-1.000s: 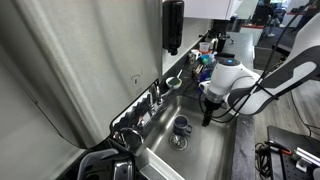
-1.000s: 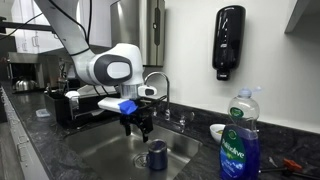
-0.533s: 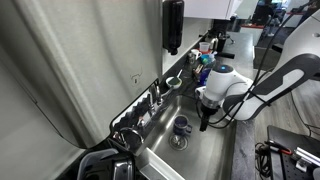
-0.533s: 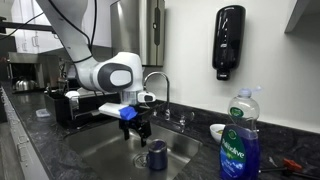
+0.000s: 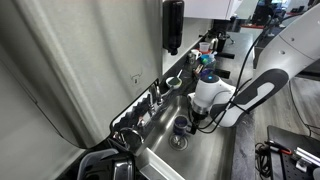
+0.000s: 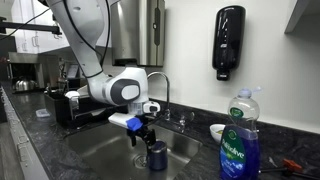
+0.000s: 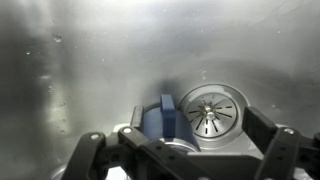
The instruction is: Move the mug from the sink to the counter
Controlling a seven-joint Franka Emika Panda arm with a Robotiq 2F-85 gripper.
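Approach step: the mug (image 7: pixel 160 120) stands just below, off-centre between, the released jaws. Next probably calls for lowering, then clenching.

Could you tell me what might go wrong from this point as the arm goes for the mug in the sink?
The open hand hangs just above the mug; a finger could land on its rim or handle and tip it. The mug stands next to the drain on the smooth steel sink, so it may slide as the hand closes.
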